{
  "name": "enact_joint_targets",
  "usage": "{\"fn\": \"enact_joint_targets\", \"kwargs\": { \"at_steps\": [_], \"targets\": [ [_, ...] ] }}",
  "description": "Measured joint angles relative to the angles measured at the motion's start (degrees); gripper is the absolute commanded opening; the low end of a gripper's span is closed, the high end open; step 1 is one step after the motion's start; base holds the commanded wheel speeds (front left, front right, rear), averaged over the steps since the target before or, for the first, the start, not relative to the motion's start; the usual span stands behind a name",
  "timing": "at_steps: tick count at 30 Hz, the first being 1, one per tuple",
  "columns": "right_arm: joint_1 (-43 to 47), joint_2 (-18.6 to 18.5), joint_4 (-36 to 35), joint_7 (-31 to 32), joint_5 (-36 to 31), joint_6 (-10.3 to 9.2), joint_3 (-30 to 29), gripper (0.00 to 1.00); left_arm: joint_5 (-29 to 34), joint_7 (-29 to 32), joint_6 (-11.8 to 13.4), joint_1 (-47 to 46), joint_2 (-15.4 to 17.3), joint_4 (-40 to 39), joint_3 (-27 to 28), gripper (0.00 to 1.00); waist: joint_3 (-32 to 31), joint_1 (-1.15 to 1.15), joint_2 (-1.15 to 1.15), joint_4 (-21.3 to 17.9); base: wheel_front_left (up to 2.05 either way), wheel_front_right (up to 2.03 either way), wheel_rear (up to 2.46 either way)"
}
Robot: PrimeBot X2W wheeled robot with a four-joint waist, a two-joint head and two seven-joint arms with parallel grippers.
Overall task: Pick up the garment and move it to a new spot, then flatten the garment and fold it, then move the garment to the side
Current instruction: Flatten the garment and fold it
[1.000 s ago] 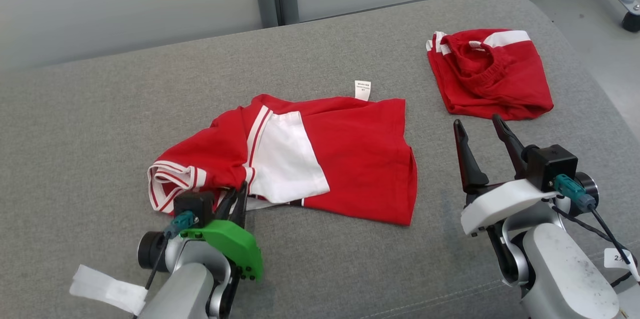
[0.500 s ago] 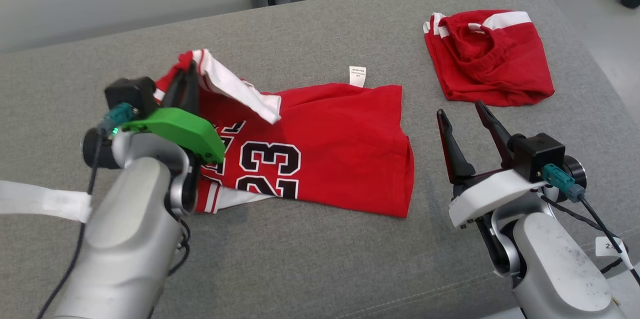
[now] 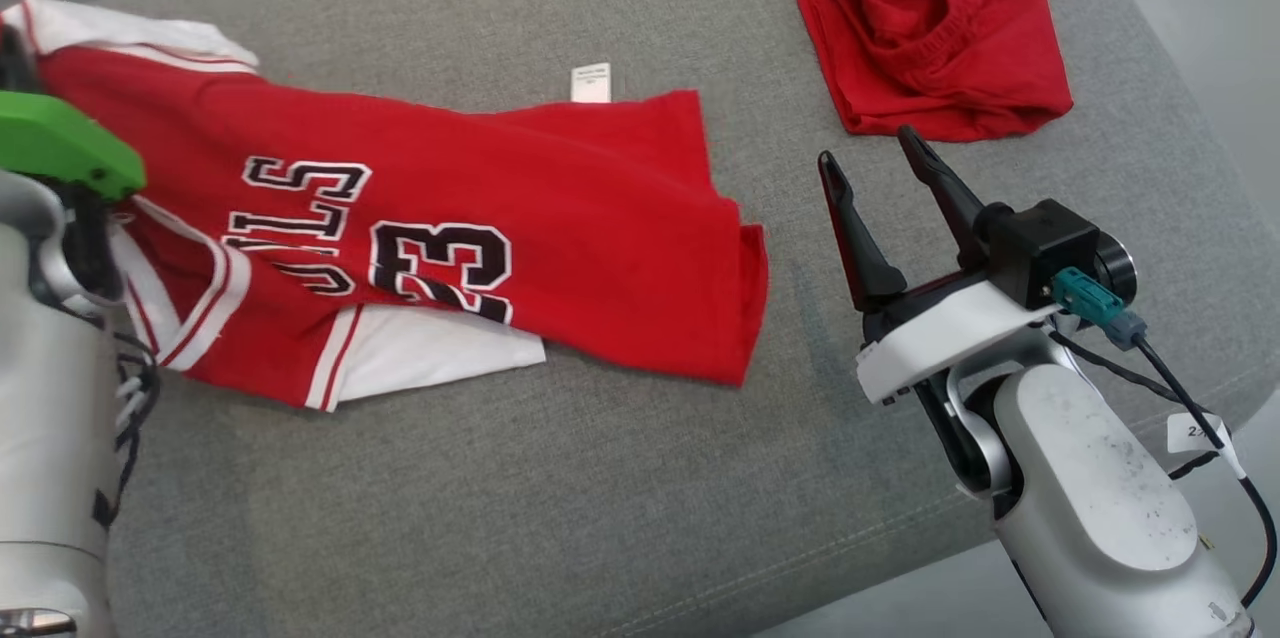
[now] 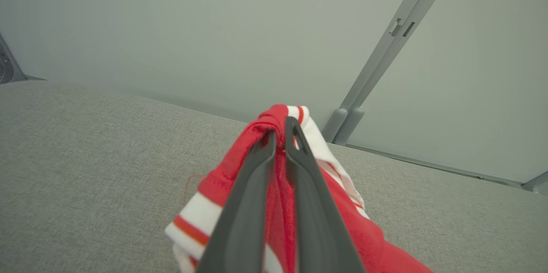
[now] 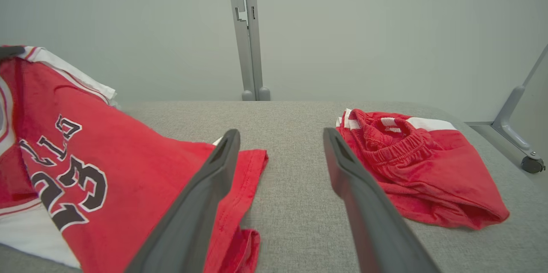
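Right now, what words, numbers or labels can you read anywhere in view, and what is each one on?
"23": on the jersey, black with white outline.
"LS": end of a word above the number on the jersey; the rest is lost in folds.
Tag at the jersey's far edge: print too small to read.
Cable label by the right arm: starts with "2", the rest unreadable.
Shorts: no text visible.

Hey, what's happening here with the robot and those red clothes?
The robot's left gripper is shut on an edge of a red basketball jersey with white trim and black lettering, holding that end raised while the rest lies on the grey fabric cushion. The right gripper hangs open beside the jersey's hem, empty. Red shorts with white stripes lie bundled farther back.
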Motion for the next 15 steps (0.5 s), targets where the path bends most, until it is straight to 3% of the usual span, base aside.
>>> {"fn": "enact_joint_targets", "kwargs": {
  "at_steps": [4,8,9,10,11,15],
  "targets": [
    [-1.6,0.4,0.1,0.0,0.0,0.48,0.3,1.00,-0.2,-1.0,0.0,-1.5,2.0,5.0,6.8,0.00,2.3,0.00,0.00,-1.6,0.00,0.00,0.00],
    [-2.0,0.3,0.8,-0.6,0.0,0.46,-0.2,1.00,-0.6,-3.4,0.0,-4.8,0.7,7.4,11.0,0.00,4.3,0.00,0.00,-2.8,0.00,0.00,0.00],
    [-2.0,0.3,1.1,-0.7,0.0,0.45,-0.4,1.00,-0.8,-3.8,0.0,-5.6,0.0,8.0,12.0,0.14,4.8,0.00,0.00,-3.0,0.00,0.00,0.00],
    [-2.0,0.3,1.4,-0.8,0.0,0.44,-0.6,1.00,-0.9,-4.1,0.0,-6.1,-0.7,8.6,12.3,0.37,5.1,0.00,0.00,-3.1,0.00,0.00,0.00],
    [-2.1,0.2,1.7,-0.9,0.0,0.38,-0.8,1.00,-0.8,-4.1,0.0,-6.4,-1.2,9.2,12.3,0.99,5.4,0.00,0.00,-3.1,0.00,0.00,0.00],
    [-2.4,0.2,2.8,-1.5,0.0,0.29,-1.3,1.00,0.9,-4.6,0.0,-6.6,-3.6,10.2,10.8,1.00,5.9,0.00,0.00,-1.9,0.00,0.00,0.00]
  ]
}}
